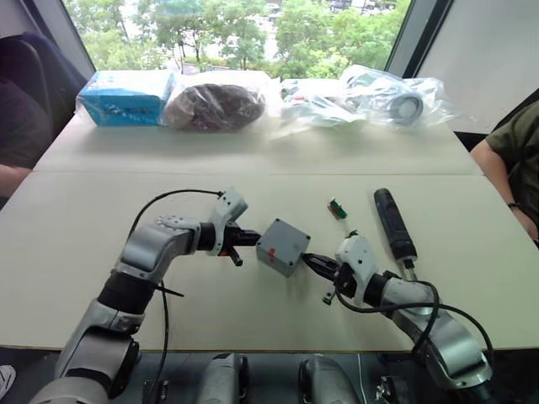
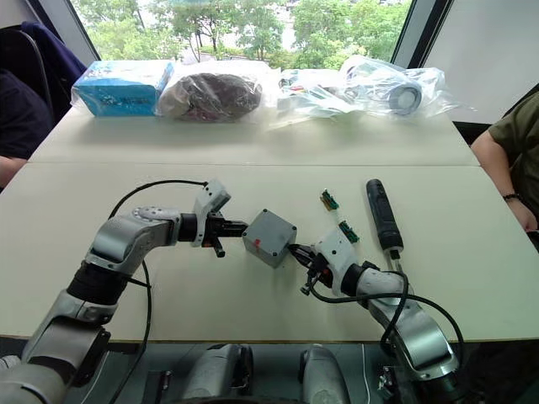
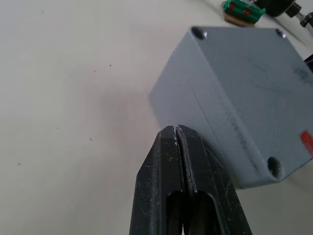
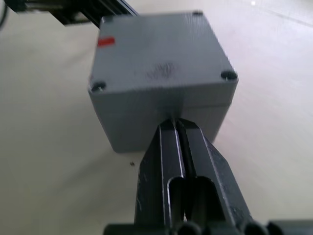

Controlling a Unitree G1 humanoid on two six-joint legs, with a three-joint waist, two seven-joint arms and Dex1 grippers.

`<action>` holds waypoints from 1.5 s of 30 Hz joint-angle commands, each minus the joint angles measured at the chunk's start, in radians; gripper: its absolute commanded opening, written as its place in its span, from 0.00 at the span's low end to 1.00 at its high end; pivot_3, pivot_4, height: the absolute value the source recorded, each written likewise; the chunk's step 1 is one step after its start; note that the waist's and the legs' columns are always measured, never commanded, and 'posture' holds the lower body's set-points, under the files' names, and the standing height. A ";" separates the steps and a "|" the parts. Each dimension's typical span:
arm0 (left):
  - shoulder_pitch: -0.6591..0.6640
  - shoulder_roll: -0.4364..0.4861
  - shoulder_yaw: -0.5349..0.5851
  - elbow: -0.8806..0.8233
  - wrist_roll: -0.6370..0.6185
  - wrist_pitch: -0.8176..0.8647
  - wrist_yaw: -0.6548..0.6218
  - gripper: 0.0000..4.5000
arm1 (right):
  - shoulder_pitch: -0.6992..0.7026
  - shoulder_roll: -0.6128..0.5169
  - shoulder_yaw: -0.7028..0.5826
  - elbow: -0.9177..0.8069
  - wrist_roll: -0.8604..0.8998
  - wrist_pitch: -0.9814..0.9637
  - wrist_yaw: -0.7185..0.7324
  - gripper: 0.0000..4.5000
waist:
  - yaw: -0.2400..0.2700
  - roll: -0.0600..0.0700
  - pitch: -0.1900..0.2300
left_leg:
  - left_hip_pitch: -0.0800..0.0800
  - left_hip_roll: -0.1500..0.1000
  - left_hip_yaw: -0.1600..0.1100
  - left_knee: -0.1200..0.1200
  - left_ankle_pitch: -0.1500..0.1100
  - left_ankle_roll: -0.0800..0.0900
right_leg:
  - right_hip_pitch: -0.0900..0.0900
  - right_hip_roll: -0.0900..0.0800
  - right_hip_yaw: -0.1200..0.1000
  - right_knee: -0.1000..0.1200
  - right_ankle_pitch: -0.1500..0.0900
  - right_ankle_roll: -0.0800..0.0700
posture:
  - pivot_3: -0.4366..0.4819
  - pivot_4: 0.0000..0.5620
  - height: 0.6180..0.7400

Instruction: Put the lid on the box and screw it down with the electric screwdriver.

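The grey box [image 1: 282, 247] stands in the middle of the table, turned corner-on to me. The lid [image 4: 156, 54] sits flush on top of it, with screw holes showing at its corners and a small red mark near one edge. My left gripper [image 1: 253, 238] is shut, and its tips [image 3: 175, 131] rest by the box's left side wall. From the right, my right gripper [image 1: 310, 260] is also shut, its tips [image 4: 176, 122] against the facing wall. The black electric screwdriver [image 1: 394, 223] lies flat on the table, right of the box.
Two small green parts [image 2: 328, 199] [image 2: 349, 231] lie between the box and the screwdriver. A blue packet [image 1: 126, 97] and several plastic bags [image 1: 370, 97] line the far edge. One person's arm [image 1: 505, 156] rests at the right, and another person [image 1: 17, 126] sits at the left.
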 commanded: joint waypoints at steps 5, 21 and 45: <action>0.046 -0.008 -0.006 -0.151 -0.037 0.048 -0.002 0.00 | -0.054 -0.008 -0.006 0.030 -0.015 -0.045 0.046 0.00 | 0.001 0.000 0.000 | 0.000 0.000 0.000 0.000 0.000 0.000 | 0.000 0.000 0.000 0.000 0.000 0.000 | 0.48 0.27 1.00; 0.074 0.004 -0.015 -0.203 -0.049 0.107 -0.013 0.00 | -0.076 0.006 -0.010 0.062 -0.055 -0.066 0.045 0.00 | 0.000 0.000 0.000 | 0.000 0.000 0.000 0.000 0.000 0.000 | 0.000 0.000 0.000 0.000 0.000 0.000 | 0.48 0.27 1.00; -0.190 -0.005 0.206 0.004 -0.074 -0.121 -0.034 0.00 | 0.041 0.074 -0.486 -0.248 0.202 0.257 -0.162 0.00 | 0.009 0.000 0.000 | 0.000 -0.001 0.000 0.001 0.000 -0.001 | 0.001 -0.001 -0.001 0.000 0.000 0.000 | 0.48 0.27 1.00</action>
